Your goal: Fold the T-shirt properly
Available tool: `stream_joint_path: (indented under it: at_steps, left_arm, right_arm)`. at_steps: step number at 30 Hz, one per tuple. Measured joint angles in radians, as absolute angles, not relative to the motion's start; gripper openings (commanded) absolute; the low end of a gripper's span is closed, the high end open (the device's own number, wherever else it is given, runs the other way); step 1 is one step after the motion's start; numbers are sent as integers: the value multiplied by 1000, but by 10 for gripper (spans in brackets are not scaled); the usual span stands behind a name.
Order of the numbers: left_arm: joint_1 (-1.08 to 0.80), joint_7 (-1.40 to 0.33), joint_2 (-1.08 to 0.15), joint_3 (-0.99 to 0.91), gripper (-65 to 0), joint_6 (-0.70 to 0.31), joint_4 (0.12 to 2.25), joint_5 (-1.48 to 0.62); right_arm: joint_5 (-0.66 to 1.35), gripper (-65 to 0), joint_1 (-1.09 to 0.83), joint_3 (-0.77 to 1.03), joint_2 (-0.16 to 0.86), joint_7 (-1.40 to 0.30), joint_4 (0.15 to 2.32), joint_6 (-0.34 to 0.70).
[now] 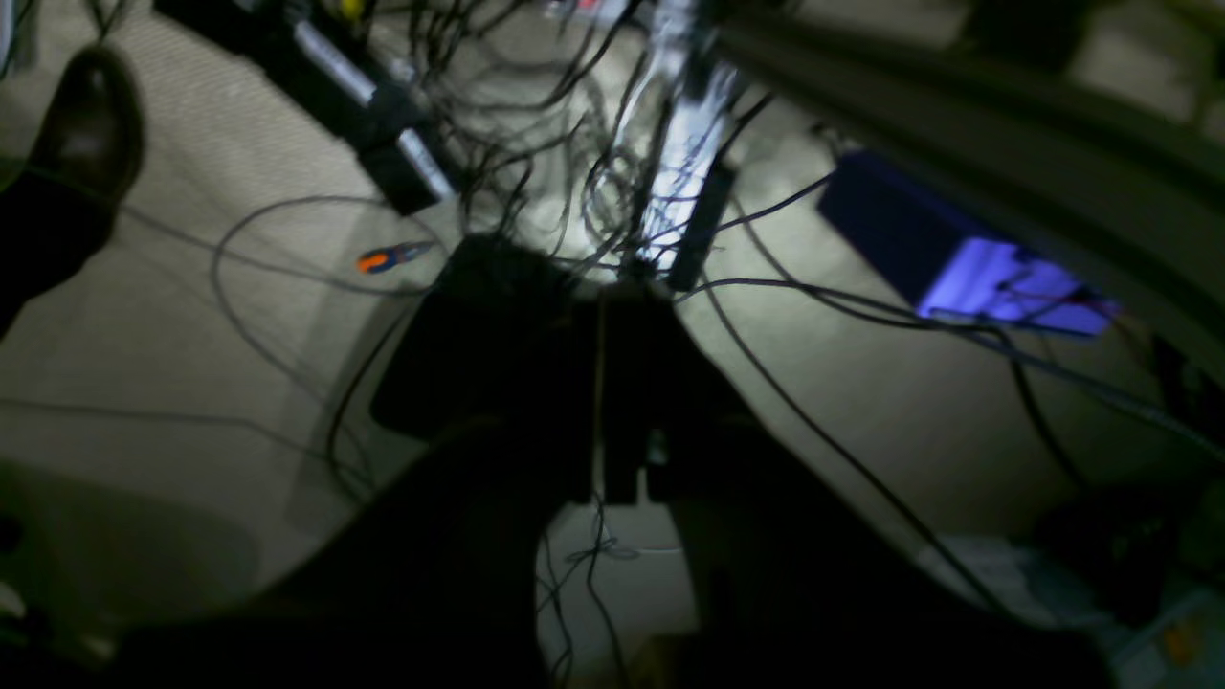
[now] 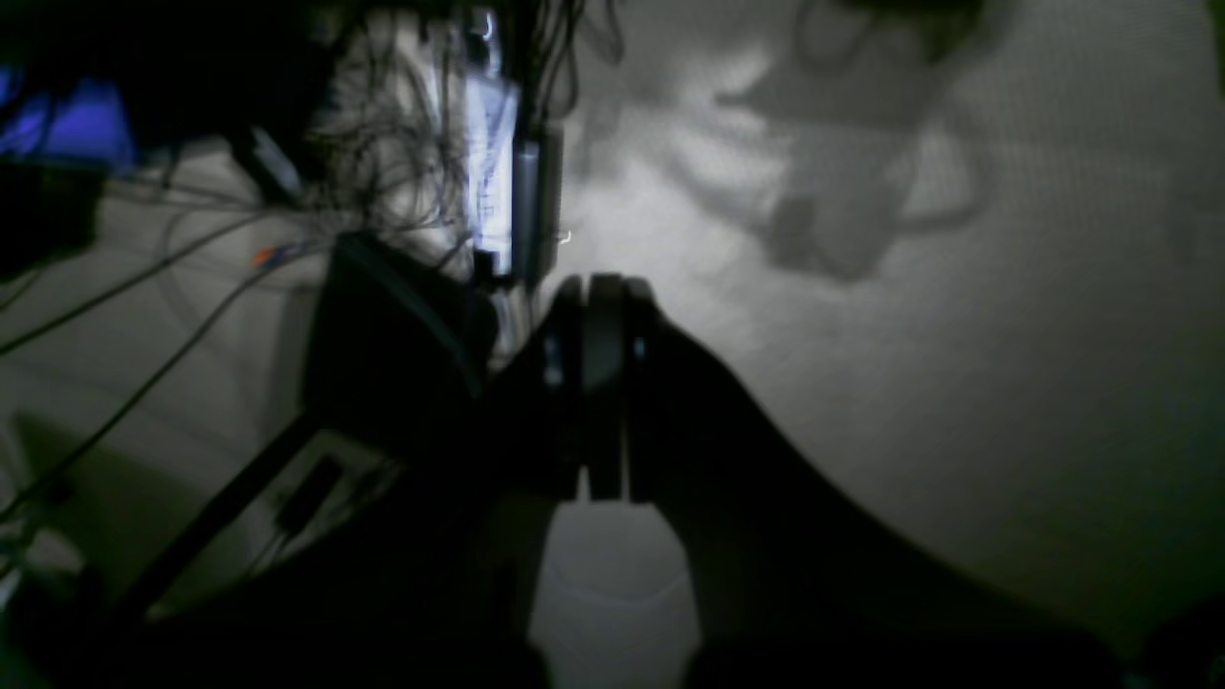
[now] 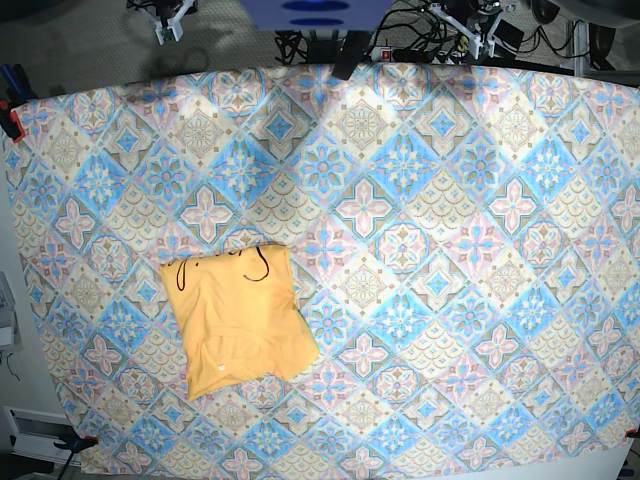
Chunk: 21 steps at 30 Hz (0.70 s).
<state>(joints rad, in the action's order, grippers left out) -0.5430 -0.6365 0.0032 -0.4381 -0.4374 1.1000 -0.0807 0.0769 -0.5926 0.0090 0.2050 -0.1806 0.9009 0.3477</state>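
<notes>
The T-shirt lies folded into a rough square on the tablecloth, toward seven o'clock from its middle. The left gripper and right gripper are both closed, holding nothing, above a cable-strewn floor.

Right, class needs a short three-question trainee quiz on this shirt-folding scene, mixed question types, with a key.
1. True or false: the T-shirt lies folded into a compact block on the tablecloth.
2. In the base view, the T-shirt lies toward: A) upper right B) lower left C) centre top.
3. How do the jaws of the left gripper and right gripper stand?

Key: 1 true; 2 B; 3 both shut, holding nothing.
</notes>
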Motion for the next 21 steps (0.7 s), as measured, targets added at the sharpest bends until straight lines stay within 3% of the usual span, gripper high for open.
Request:
stream_joint_path:
  at_steps: [9,17,21]
  left_arm:
    - [-376,-402,-3,-352,-650,-425,694,132]
    - [-263,-139,-7,-210,-650,-184,360,176]
    - [-220,-69,0,-136,-650,-130,246,176]
  right_arm:
    - [73,-650,-438,-15,200,-4,539,345]
    - [76,-650,-318,-10,190,129,297,345]
    - [78,-650,-282,-7,137,154,227,344]
